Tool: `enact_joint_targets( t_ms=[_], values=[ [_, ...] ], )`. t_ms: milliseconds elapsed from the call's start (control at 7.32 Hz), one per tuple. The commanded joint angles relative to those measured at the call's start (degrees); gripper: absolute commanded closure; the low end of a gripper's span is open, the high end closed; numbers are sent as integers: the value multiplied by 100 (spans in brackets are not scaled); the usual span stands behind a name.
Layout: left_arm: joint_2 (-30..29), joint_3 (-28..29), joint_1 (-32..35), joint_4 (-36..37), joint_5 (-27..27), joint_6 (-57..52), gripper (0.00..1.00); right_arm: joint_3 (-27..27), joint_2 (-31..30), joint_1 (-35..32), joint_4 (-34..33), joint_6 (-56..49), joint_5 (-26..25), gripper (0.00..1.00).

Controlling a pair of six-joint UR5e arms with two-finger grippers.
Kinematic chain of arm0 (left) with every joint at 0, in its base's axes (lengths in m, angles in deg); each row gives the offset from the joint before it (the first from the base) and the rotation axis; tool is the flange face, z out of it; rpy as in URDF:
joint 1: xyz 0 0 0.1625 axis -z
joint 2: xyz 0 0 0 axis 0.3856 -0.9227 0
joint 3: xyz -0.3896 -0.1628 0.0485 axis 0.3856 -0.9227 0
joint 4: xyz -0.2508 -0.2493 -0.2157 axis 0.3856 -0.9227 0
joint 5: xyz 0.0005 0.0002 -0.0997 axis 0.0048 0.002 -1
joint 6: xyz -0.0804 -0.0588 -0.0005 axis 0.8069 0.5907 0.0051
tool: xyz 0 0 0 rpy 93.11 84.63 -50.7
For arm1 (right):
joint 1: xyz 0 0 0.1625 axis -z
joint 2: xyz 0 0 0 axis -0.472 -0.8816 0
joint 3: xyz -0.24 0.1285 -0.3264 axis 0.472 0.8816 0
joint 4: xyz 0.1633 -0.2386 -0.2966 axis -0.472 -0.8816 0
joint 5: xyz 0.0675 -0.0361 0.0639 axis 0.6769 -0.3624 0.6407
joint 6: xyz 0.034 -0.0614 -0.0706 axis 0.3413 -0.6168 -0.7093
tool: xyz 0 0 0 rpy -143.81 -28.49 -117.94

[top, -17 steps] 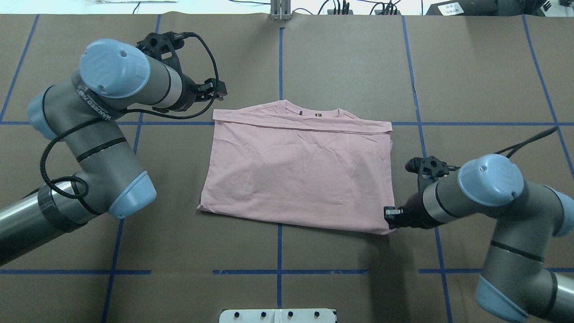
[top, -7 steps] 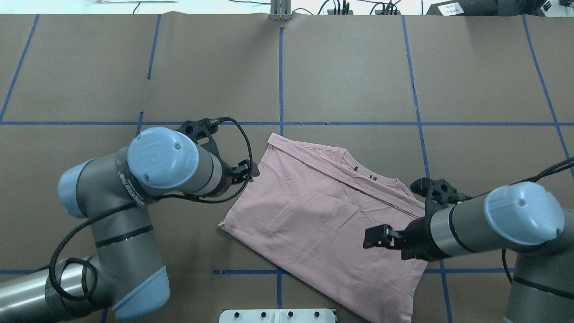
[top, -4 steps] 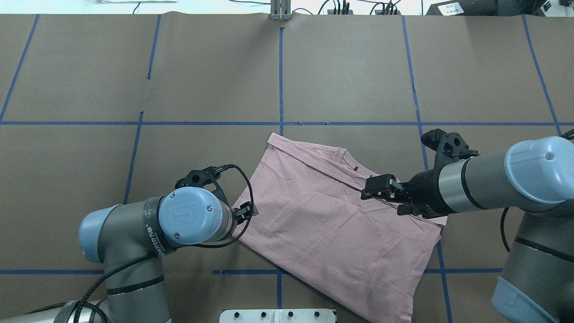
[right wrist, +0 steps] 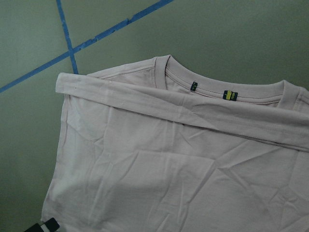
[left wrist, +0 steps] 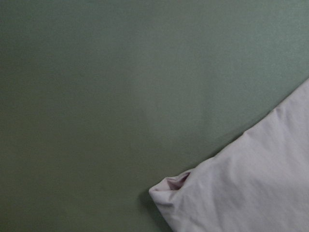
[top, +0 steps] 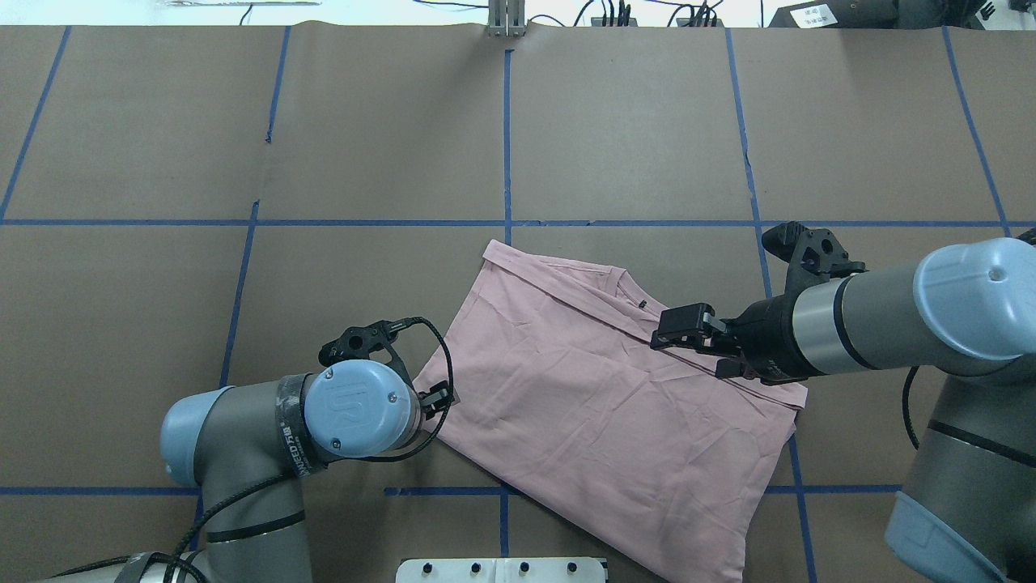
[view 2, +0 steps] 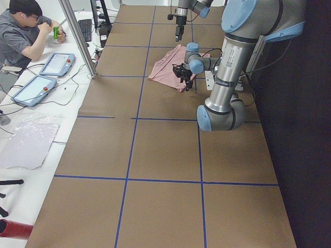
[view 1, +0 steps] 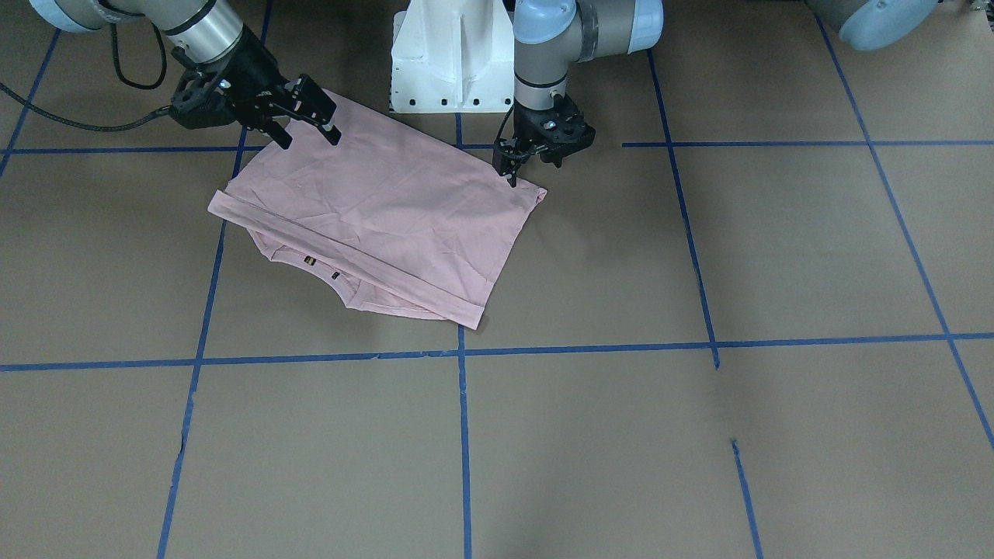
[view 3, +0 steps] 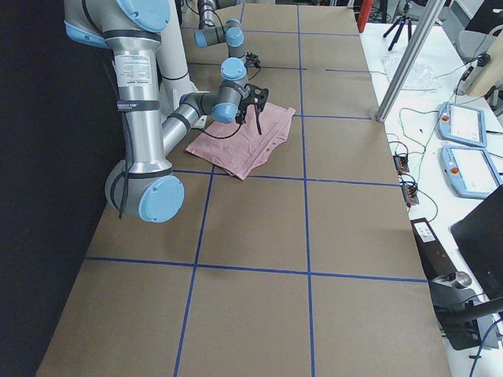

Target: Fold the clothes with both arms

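The clothes are one pale pink T-shirt (top: 599, 421) (view 1: 388, 210), folded in half, plain side up, lying skewed on the table. Its collar (right wrist: 212, 92) with two small labels peeks out along the far folded edge. My right gripper (top: 688, 355) (view 1: 309, 140) hovers open above the shirt's right part, holding nothing. My left gripper (top: 447, 397) (view 1: 510, 175) points down at the shirt's near left corner (left wrist: 169, 191). Its arm hides the fingers from above, but it is open.
Brown paper (top: 324, 121) with a blue tape grid covers the table. The white pedestal base (view 1: 450, 54) stands right behind the shirt. A person (view 2: 26, 31) sits at a side desk with tablets; control pendants (view 3: 464, 126) lie beyond the other table end.
The shirt slid toward the robot and turned clockwise. Over the last second my left gripper drew back along its left edge to the near corner. The right gripper moved out toward the collar.
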Motion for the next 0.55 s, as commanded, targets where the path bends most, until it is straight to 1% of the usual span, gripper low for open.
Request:
enact_joint_targets(
  t_ms=[0,410],
  values=[
    [-33,79,-5,-14,36,-8,5,3,0,0,0,0,-4,0],
    [-76,193,12,-180,158,-25,6,47,0,0,0,0,-13,0]
  ],
)
